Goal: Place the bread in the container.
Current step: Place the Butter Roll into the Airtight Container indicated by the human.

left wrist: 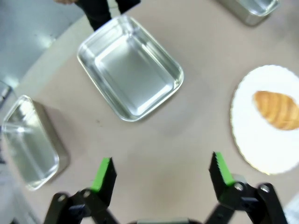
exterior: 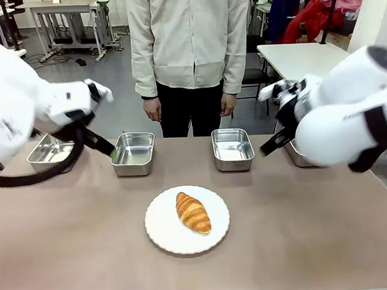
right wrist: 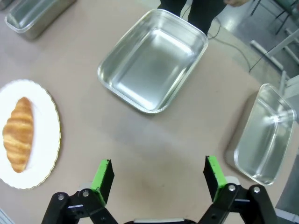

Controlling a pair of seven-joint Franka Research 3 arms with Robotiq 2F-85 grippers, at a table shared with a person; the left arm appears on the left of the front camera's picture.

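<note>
Now: brown table (exterior: 70, 253), person (exterior: 189, 42) standing at far side. On left gripper (left wrist: 161, 163) jaws spread wide, nothing between them; right gripper (right wrist: 158, 163) likewise released, both over bare tabletop. White plate (exterior: 160, 231) sits off to one side of each jaw pair. Steel pan (left wrist: 131, 70) ahead of left jaws, second pan (right wrist: 154, 60) ahead of right jaws. Croissant (exterior: 193, 212) lies on plate, well apart from both grippers.

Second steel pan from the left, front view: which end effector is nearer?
Left. The left end effector hangs by that pan's left rim; the right end effector is beyond the third pan.
</note>
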